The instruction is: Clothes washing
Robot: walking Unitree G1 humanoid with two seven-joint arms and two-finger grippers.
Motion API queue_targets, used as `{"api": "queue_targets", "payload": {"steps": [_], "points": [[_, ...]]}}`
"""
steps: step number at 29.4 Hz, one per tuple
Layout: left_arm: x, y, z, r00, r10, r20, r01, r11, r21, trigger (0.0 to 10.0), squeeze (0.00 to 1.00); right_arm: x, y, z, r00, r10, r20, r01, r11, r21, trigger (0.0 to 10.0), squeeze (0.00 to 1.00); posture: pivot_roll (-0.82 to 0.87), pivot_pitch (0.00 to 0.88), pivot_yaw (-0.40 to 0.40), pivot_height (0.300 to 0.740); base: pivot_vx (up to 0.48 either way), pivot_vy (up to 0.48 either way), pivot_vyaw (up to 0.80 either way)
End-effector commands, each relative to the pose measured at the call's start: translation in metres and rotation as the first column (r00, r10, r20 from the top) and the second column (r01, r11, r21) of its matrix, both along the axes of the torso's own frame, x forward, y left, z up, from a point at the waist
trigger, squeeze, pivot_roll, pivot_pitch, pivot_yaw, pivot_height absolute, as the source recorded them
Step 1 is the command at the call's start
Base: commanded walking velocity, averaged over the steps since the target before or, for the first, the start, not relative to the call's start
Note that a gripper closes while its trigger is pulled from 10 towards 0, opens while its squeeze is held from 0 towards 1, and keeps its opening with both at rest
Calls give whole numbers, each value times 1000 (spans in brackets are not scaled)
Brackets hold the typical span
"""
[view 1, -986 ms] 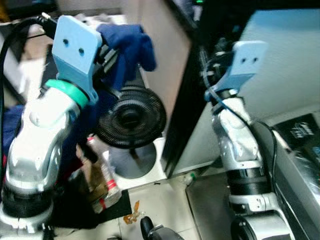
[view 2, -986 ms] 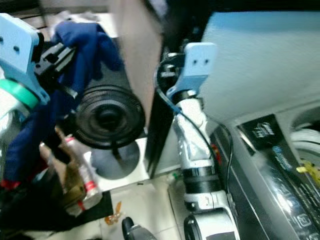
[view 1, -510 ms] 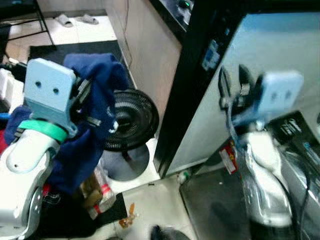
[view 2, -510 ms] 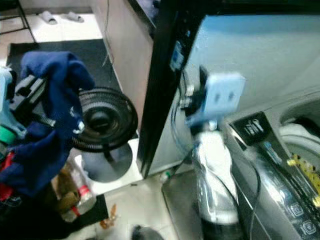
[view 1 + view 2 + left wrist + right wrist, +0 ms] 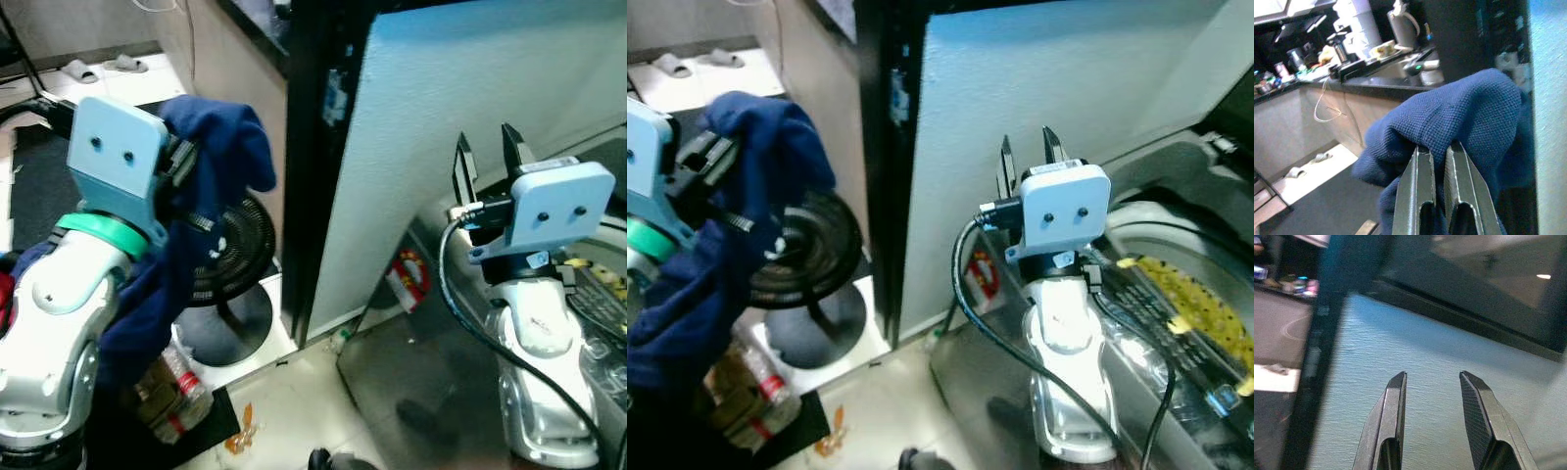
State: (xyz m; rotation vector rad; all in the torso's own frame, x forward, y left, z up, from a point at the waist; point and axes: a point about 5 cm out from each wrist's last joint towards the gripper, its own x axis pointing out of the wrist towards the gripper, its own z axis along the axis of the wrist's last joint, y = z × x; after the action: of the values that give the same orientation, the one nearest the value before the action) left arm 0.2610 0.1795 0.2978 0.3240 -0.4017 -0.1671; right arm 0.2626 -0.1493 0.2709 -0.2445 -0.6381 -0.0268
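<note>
Fingers of left gripper [image 5: 1439, 161] pressed nearly together, pinching a fold of blue cloth [image 5: 211, 186], raised at the left of the scene, cloth hanging down behind the silver arm. Behind it, low on the floor, a black fan [image 5: 230, 259] on a round base, plastic bottles [image 5: 176, 377] nearer. Right gripper [image 5: 487, 157] held upright at the right, jaws parted with a clear gap, gripping nothing, facing a pale textured panel [image 5: 1415, 352]. Washing machine [image 5: 1176, 294] at far right, beside the right arm.

Head stereo pair looks steeply down; both eyes share the floor fan [image 5: 235, 257] and pale blue panel [image 5: 1068, 88]. Left wrist camera sits close behind a blue garment [image 5: 1459, 117]; right wrist camera faces that panel.
</note>
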Motion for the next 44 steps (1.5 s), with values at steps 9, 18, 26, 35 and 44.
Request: {"api": "queue_targets", "payload": {"steps": [9, 18, 26, 35, 44], "points": [[3, 10, 18, 998, 18, 58, -15, 999, -42, 10000, 0, 17, 1, 12, 1000, -11, 4, 11, 994, 106, 10000, 0, 93, 77, 0, 740, 0, 0, -800], [5, 8, 18, 999, 4, 49, -1, 998, -57, 10000, 0, 19, 0, 9, 999, -27, -23, 30, 993, 114, 10000, 0, 82, 81, 2, 740, 0, 0, -800], [7, 10, 17, 999, -4, 34, 7, 998, -69, 10000, 0, 21, 0, 11, 1000, -20, -12, 22, 992, 124, 10000, 0, 85, 83, 1, 740, 0, 0, -800], [9, 12, 22, 999, -17, 39, 19, 998, -56, 10000, 0, 24, 7, 16, 1000, 9, 12, -11, 993, 119, 10000, 0, 92, 82, 3, 740, 0, 0, -800], [14, 10, 30, 997, -58, 44, 59, 998, -24, 10000, 0, 29, 11, 23, 999, 31, 32, -35, 992, 121, 10000, 0, 87, 84, 2, 740, 0, 0, -800]]}}
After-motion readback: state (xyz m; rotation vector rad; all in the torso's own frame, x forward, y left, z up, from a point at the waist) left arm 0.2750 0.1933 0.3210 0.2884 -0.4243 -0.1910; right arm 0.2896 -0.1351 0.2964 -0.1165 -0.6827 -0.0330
